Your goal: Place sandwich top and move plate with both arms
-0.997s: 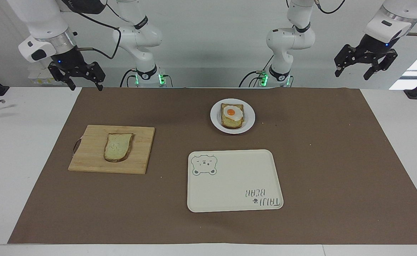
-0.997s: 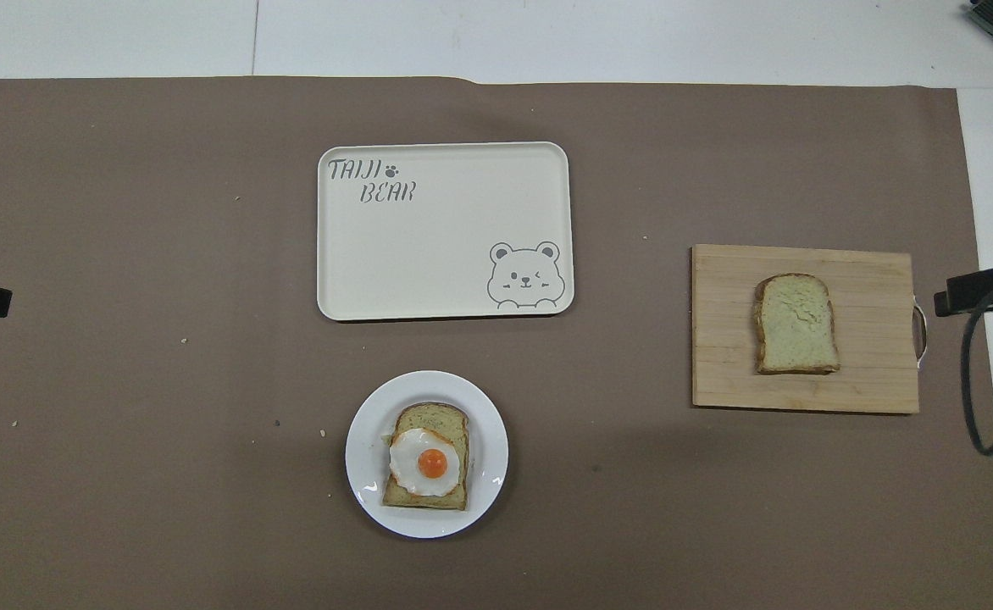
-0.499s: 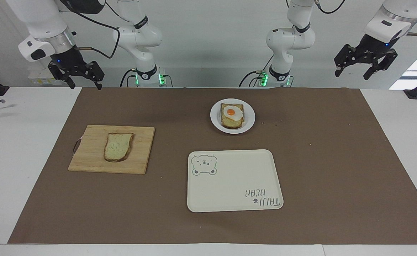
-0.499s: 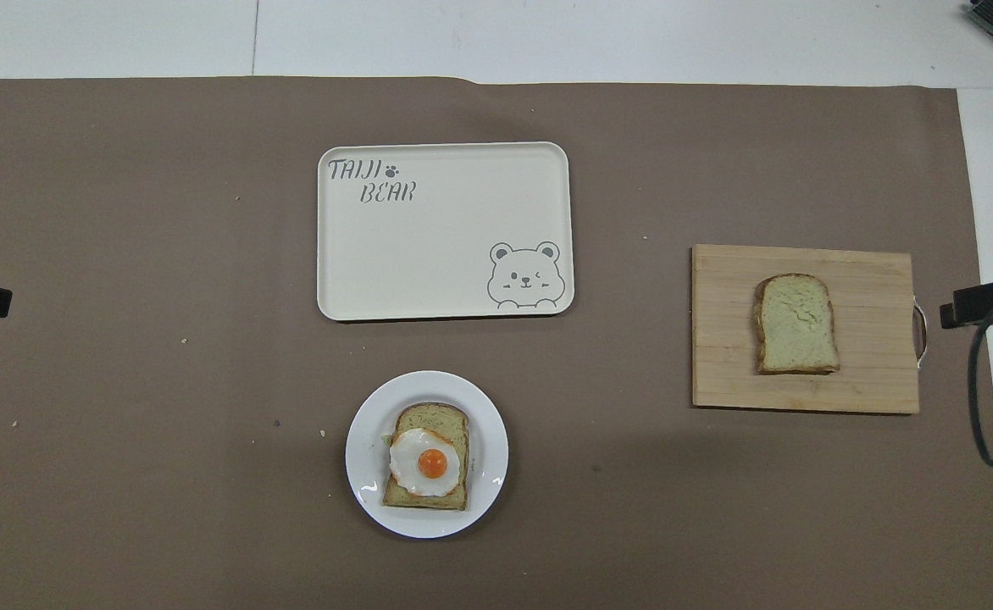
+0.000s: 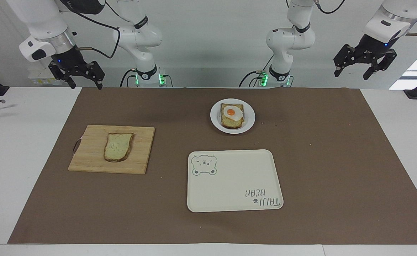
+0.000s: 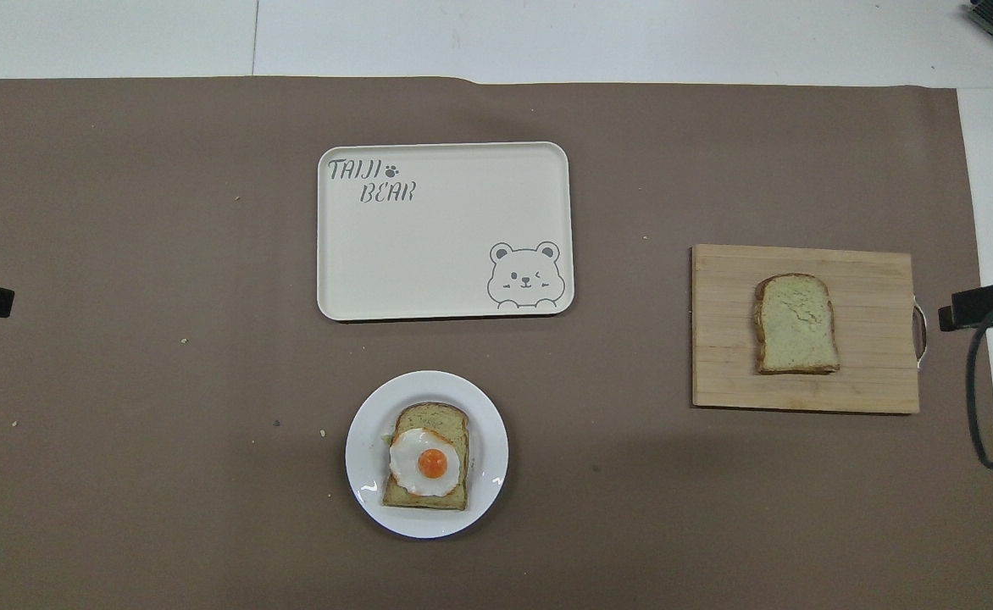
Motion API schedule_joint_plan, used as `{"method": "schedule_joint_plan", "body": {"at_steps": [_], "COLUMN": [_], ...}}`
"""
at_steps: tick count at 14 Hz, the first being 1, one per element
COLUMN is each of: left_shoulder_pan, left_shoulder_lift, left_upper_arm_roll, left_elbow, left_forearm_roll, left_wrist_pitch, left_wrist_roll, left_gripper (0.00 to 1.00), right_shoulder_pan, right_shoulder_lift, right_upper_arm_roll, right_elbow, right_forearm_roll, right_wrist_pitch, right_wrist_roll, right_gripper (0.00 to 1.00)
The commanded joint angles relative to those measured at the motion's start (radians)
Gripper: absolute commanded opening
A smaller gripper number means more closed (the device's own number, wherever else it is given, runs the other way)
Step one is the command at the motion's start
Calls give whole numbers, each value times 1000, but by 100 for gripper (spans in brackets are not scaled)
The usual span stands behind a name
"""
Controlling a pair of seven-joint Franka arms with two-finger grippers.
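Note:
The sandwich top (image 5: 117,146), a plain pale slice with brown crust, lies flat on a wooden cutting board (image 5: 87,156) toward the right arm's end; it also shows in the overhead view (image 6: 795,324). The small white plate (image 5: 215,117) holds toast with a fried egg (image 5: 232,114) and shows in the overhead view (image 6: 365,462) too. My right gripper (image 5: 86,84) hangs open and empty, high over the middle of the mat's side at its own end. My left gripper (image 5: 351,74) hangs open and empty, high over the other end. Both arms wait.
A cream rectangular tray (image 5: 234,180) with a bear drawing lies farther from the robots than the plate, and shows in the overhead view (image 6: 444,230). A brown mat (image 5: 336,160) covers the table's middle. The board has a small handle (image 5: 76,145).
Both grippers have shifted only very slightly while staying up. The bread, the plate, the board and the tray have not moved.

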Motion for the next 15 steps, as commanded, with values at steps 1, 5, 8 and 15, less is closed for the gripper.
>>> {"method": "schedule_joint_plan", "body": {"at_steps": [1, 5, 8, 15], "left_shoulder_pan": [-15, -15, -15, -15], "left_shoulder_lift": [-27, -27, -27, -28], "left_upper_arm_roll": [3, 0, 0, 0], "left_elbow": [-30, -30, -31, -33], "left_forearm_roll": [6, 6, 6, -1], "left_wrist_pitch": [0, 3, 3, 2], "left_wrist_roll": [-10, -7, -10, -3], "left_gripper": [100, 100, 100, 100], "right_shoulder_pan": [-36, -38, -39, -62], "right_shoulder_lift": [-21, -7, 59, 185], "right_upper_arm_roll": [5, 7, 7, 7], "right_elbow": [-72, -159, -226, -247], "right_forearm_roll": [8, 9, 9, 55], "right_wrist_pitch": [83, 197, 336, 468], "right_wrist_roll": [-25, -53, -89, -135], "right_gripper": [100, 100, 100, 100]}}
